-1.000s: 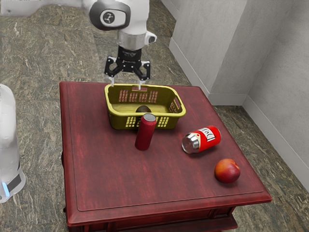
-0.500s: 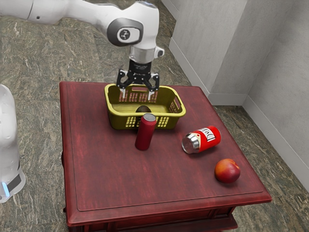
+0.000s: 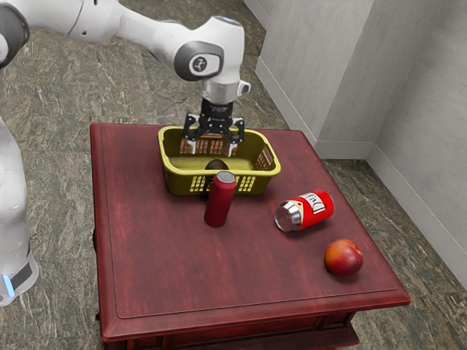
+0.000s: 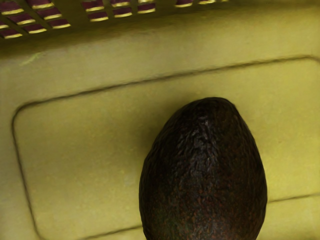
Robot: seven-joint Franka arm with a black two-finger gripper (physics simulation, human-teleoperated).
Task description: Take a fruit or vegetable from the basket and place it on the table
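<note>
My gripper (image 3: 212,149) is open, its fingertips inside the upper part of the yellow basket (image 3: 273,169), above a dark avocado (image 3: 217,165). The avocado lies on the basket floor, its lower part hidden by the front wall in the exterior view. In the wrist view the dark, bumpy avocado (image 4: 204,175) rests on the yellow basket floor (image 4: 80,165) under my hand. The basket stands on the red wooden table (image 3: 160,270).
A dark red can (image 3: 220,200) stands upright against or close to the basket's near side. A red and silver can (image 3: 305,211) lies on its side, and a red-orange peach (image 3: 343,258) sits near the table's edge at the exterior view's right.
My open gripper has moved toward the exterior view's right and come down, from above the basket's far left part into the basket over the avocado. The things on the table have stayed put.
</note>
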